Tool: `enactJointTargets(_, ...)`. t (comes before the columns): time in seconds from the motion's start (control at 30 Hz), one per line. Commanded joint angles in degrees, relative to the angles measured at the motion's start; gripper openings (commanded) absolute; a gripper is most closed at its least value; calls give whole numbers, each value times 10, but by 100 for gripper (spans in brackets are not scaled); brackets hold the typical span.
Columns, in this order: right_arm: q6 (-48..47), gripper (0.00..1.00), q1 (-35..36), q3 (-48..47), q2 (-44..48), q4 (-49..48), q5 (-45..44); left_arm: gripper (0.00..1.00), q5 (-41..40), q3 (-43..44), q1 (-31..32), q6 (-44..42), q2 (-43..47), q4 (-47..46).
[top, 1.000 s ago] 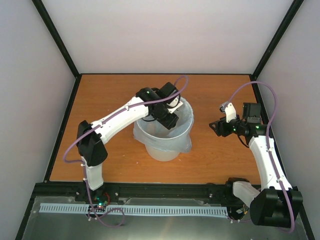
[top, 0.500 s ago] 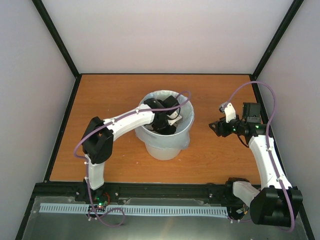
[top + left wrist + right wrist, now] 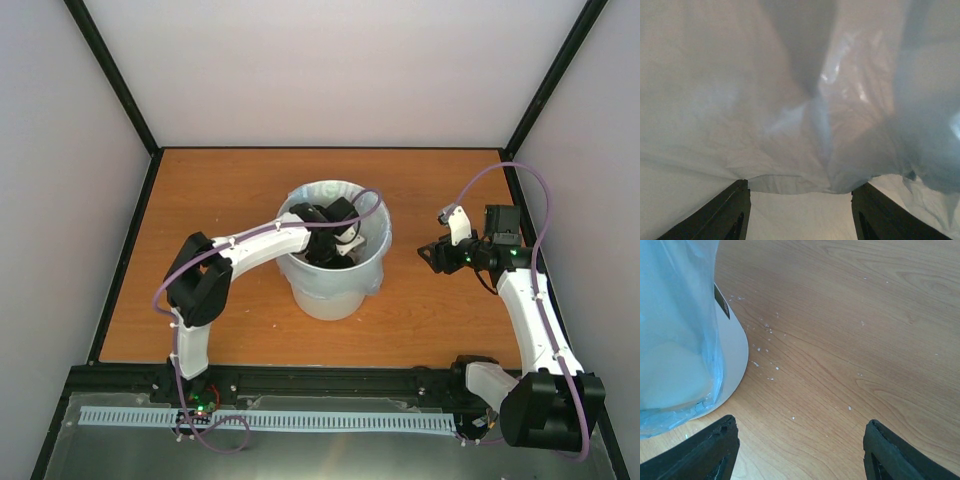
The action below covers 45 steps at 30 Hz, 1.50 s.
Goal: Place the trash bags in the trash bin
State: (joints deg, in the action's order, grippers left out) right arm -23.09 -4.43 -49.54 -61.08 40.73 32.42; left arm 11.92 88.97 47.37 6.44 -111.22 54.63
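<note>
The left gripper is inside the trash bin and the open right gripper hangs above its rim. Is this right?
One error: the right wrist view shows the open right gripper over the table beside the trash bin, not above its rim. The rest holds.

We see an orange-brown wooden surface point(image 3: 220, 200) with clear grain. In the right wrist view, small white specks point(image 3: 755, 363) lie scattered on it. Pale walls point(image 3: 340, 70) close it in on three sides, with black posts point(image 3: 113, 80) at the back corners. Along the near edge runs a black rail point(image 3: 330, 378), then a grey metal shelf point(image 3: 400, 455) carrying a white slotted strip point(image 3: 330, 421).
</note>
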Motion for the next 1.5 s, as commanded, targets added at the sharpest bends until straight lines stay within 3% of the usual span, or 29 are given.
enactJointTargets(0.0,-7,68,0,0,-1,-1,5,58,22,-21,1,-9,-27,-9)
enactJointTargets(0.57,-6,68,-1,-13,3,8,27,57,54,-43,3,-2,-82,-6)
enactJointTargets(1.0,-11,71,-1,-242,-18,121,135,58,69,-45,19,12,-112,42)
enactJointTargets(1.23,-23,74,10,-280,-45,158,209,60,39,-52,27,13,-130,55)
enactJointTargets(1.47,-52,75,82,-270,-64,186,168,61,51,-44,27,28,-77,38)
